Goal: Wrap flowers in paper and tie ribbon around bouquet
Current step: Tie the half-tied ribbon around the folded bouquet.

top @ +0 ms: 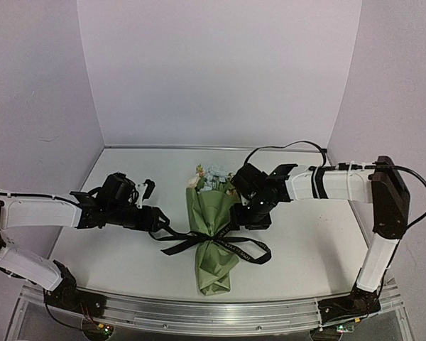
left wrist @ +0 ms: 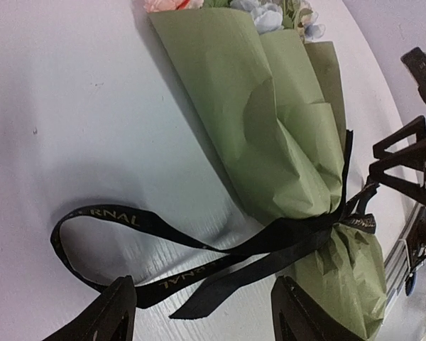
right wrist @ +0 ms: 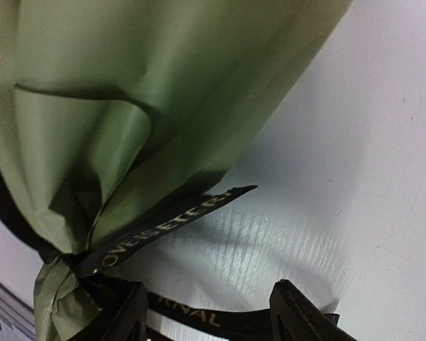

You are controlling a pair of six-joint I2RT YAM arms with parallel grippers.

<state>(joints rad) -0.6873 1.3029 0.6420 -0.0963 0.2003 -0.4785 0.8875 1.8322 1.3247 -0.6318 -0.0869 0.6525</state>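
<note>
Left hand (left wrist: 206, 312) stood open at the bottom edge of its wrist view, its two dark fingers (left wrist: 115, 316) set well apart and gripping nothing. A loose tail of the ribbon (left wrist: 199, 259) lay on the white counter (left wrist: 71, 106) between them. The black ribbon, lettered in pale capitals, swept out in a flat loop to the left of the frame. It ran back to the lower right, where it cinched the paper (left wrist: 270, 128) at a narrow waist. Above the knot the olive-green paper widened toward the top of the frame. The flowers (left wrist: 266, 14), pale blue and peach, showed at the top edge.

Right hand (right wrist: 209, 316) was also open, its fingers spread along the bottom edge of its own wrist view with nothing clamped. A strand of lettered ribbon crossed the counter between them; whether it touched either finger could not be told. A second tail pointed toward the middle right of that frame, lying just below a fold of paper that filled the upper left.

From above, the bouquet (top: 214, 266) lay at the centre of the counter, blossoms toward the top of the frame and its crumpled narrow end toward the bottom. The ribbon was tied around it below the middle, with loops and tails trailing to either side. The left hand sat low at the end of the left loop. The right hand sat close against the right side of the paper, just above the knot.
</note>
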